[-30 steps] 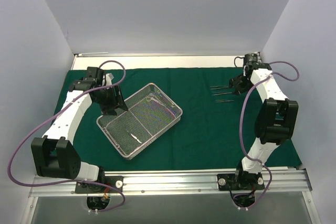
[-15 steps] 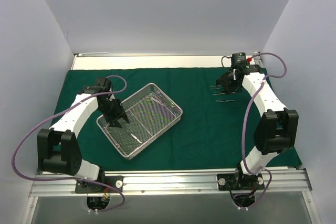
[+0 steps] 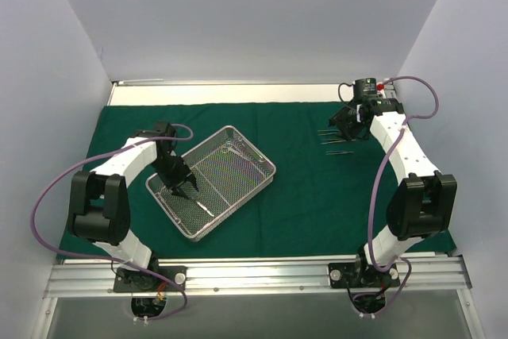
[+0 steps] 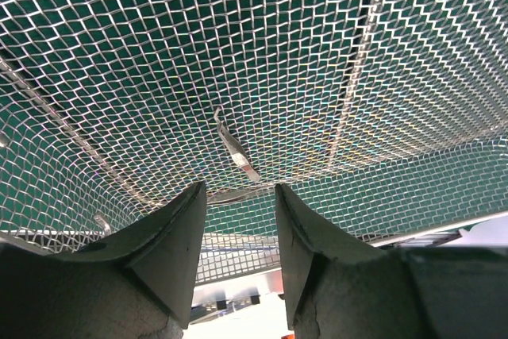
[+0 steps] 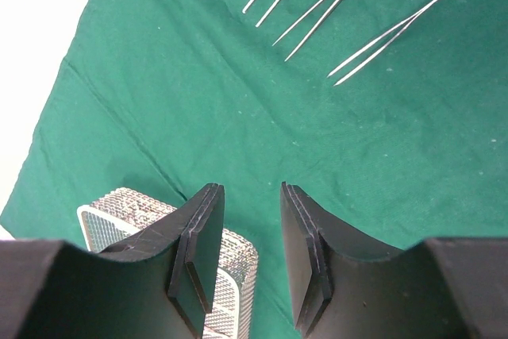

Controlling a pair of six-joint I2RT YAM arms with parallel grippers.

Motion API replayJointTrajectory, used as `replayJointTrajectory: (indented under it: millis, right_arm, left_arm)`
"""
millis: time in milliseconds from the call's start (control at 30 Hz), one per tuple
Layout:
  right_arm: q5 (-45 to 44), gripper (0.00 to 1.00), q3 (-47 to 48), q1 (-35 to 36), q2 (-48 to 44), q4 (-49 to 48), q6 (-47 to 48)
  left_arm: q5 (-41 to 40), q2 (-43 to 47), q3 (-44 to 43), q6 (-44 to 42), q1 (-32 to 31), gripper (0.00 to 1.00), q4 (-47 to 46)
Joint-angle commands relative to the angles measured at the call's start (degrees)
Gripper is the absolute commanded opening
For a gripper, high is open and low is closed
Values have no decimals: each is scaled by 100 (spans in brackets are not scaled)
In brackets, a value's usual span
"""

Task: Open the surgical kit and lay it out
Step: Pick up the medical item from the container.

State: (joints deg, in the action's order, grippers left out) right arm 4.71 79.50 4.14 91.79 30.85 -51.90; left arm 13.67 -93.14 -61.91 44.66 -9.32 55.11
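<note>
The dark green drape (image 3: 317, 196) lies spread flat on the table. The silver wire-mesh tray (image 3: 252, 149) sits on it at centre left. My left gripper (image 3: 182, 188) is open and empty, above the tray's left part. A small steel instrument (image 3: 205, 209) lies just ahead of it, and in the left wrist view (image 4: 236, 148) it rests on the mesh (image 4: 159, 37) beyond the left gripper (image 4: 238, 196). Three thin forceps (image 3: 337, 141) lie on the drape at back right. My right gripper (image 3: 344, 122) hovers over them, open and empty. The right wrist view shows the right gripper (image 5: 250, 196), the forceps (image 5: 325, 5) and a tray corner (image 5: 115, 208).
More thin instruments lie near the tray's far corner (image 3: 240, 154). A bare white table strip (image 3: 238, 93) runs behind the drape. White walls close in on the left, back and right. The aluminium mounting rail (image 3: 278, 271) runs along the near edge.
My left gripper has moved forward and down above the tray, toward the small instrument. My right gripper has shifted left to above the forceps. The tray and forceps have not moved.
</note>
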Motion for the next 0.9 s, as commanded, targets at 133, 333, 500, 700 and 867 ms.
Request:
replayJointTrajectory:
  millis: [133, 333, 500, 700, 867]
  right_arm:
    - [-102, 35, -58, -27, -275, 61, 119]
    - [-84, 35, -23, -36, -258, 88, 145]
    - [-93, 35, -40, -28, -258, 70, 163]
    - [-67, 35, -75, -36, -267, 44, 180]
    - [-32, 36, -119, -80, -267, 18, 189]
  left_arm:
    - [-260, -64, 82, 455, -17, 49, 18]
    - [-207, -283, 135, 701, -17, 47, -106]
    - [-224, -406, 100, 815, -17, 40, -176]
    - [-356, -547, 30, 895, -17, 39, -167]
    - [-391, -749, 3, 956, -26, 39, -150]
